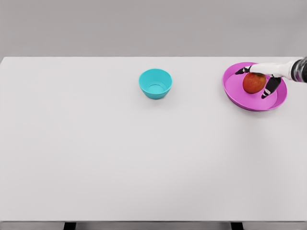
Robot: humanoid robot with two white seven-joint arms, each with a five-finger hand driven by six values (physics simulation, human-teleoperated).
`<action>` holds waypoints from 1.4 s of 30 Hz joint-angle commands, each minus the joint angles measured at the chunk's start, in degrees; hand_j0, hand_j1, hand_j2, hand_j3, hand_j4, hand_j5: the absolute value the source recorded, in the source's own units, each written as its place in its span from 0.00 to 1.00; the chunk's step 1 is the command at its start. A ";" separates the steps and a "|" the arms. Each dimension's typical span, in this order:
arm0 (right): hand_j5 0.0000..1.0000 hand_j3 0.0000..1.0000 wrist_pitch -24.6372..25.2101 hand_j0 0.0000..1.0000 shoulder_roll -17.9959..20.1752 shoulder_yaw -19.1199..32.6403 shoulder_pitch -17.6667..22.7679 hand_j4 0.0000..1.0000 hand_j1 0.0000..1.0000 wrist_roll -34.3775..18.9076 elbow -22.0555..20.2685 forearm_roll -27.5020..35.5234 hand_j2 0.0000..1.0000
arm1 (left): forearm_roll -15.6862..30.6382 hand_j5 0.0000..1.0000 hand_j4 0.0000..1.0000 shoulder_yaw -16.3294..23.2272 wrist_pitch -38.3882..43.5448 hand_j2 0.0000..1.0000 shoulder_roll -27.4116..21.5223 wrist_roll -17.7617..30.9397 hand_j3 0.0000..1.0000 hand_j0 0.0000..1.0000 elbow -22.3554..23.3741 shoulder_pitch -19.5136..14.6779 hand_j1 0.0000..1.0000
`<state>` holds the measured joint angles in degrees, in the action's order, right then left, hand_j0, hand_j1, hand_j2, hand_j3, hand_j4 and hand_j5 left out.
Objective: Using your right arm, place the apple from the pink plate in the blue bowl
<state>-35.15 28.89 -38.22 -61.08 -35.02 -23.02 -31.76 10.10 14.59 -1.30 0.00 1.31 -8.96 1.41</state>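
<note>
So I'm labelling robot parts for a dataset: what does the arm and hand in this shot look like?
Only the right arm shows: a white hand with dark, black-looking fingers, and a dark grey wrist segment at the picture's right edge. No cables or markings are visible.

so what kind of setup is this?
Likely a simulated tabletop test scene: bare white table, blank grey backdrop, and only a bowl, a plate and an apple under the right robot hand.

table (pixel 120 158) matt white | bowl (pixel 155 76) smooth matt | apple (pixel 253 83) glossy

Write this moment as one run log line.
stage: grasping | right hand: over apple, fingers around it | apple: on pink plate | blue bowl: empty
</note>
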 commanded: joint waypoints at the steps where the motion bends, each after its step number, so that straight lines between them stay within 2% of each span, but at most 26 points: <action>1: 0.75 0.75 0.15 0.75 -0.06 0.25 0.00 0.75 0.75 0.02 0.08 -0.15 0.75 | 0.00 1.00 1.00 0.00 0.07 1.00 0.00 0.01 1.00 1.00 0.00 0.00 1.00; 3: 0.63 0.63 0.15 0.63 -0.06 0.25 -0.09 0.63 0.63 0.02 -0.01 -0.41 0.63 | 0.00 1.00 1.00 0.00 -0.02 1.00 0.00 0.01 1.00 1.00 0.00 0.00 1.00; 7: 0.54 0.54 0.15 0.54 -0.06 0.33 -0.09 0.54 0.54 0.02 0.07 -0.50 0.54 | 0.00 1.00 1.00 0.00 -0.02 1.00 0.00 0.01 1.00 1.00 0.00 0.00 1.00; 17: 0.54 0.54 0.15 0.54 0.64 0.86 -1.40 0.54 0.54 0.02 -1.24 -0.15 0.54 | 0.00 1.00 1.00 0.00 0.07 1.00 0.00 0.01 1.00 1.00 0.00 0.00 1.00; 22: 0.54 0.54 0.15 0.54 1.87 1.04 -1.93 0.54 0.54 0.02 -7.57 -0.15 0.54 | 0.00 1.00 1.00 0.00 -0.02 1.00 0.00 0.01 1.00 1.00 0.00 0.00 1.00; 23: 0.54 0.54 0.15 0.54 2.49 3.06 -1.84 0.54 0.54 0.02 -9.41 -0.15 0.54 | 0.00 1.00 1.00 0.00 -0.02 1.00 0.00 0.01 1.00 1.00 0.00 0.09 1.00; 27: 0.54 0.54 0.15 0.54 3.63 3.94 -1.14 0.54 0.54 0.02 -20.84 0.03 0.54 | 0.00 1.00 1.00 0.00 -0.02 1.00 0.00 0.01 1.00 1.00 0.00 0.00 1.00; 33: 0.54 0.54 0.15 0.54 2.57 3.41 0.79 0.54 0.54 0.02 -34.11 -0.23 0.54 | 0.00 1.00 1.00 0.00 -0.02 1.00 0.00 0.01 1.00 1.00 0.00 0.00 1.00; 36: 0.54 0.54 0.15 0.54 -1.20 3.15 0.88 0.54 0.54 0.02 -35.17 -0.41 0.54 | 0.00 1.00 1.00 0.00 -0.01 1.00 0.00 0.01 1.00 1.00 0.00 0.09 1.00; 40: 0.54 0.54 0.15 0.54 -4.98 1.74 0.97 0.54 0.54 0.02 -39.56 -0.32 0.54 | 0.00 1.00 1.00 0.00 -0.02 1.00 0.00 0.01 1.00 1.00 0.00 0.00 1.00; 42: 0.54 0.54 0.15 0.54 -6.83 0.60 1.32 0.54 0.54 0.02 -39.56 -0.32 0.54 | 0.00 1.00 1.00 0.00 -0.02 1.00 0.00 0.01 1.00 1.00 0.00 0.09 1.00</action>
<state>-35.19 23.92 -36.78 -59.77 -35.06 -61.38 -32.37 10.10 14.59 -1.31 0.00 1.31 -8.96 1.41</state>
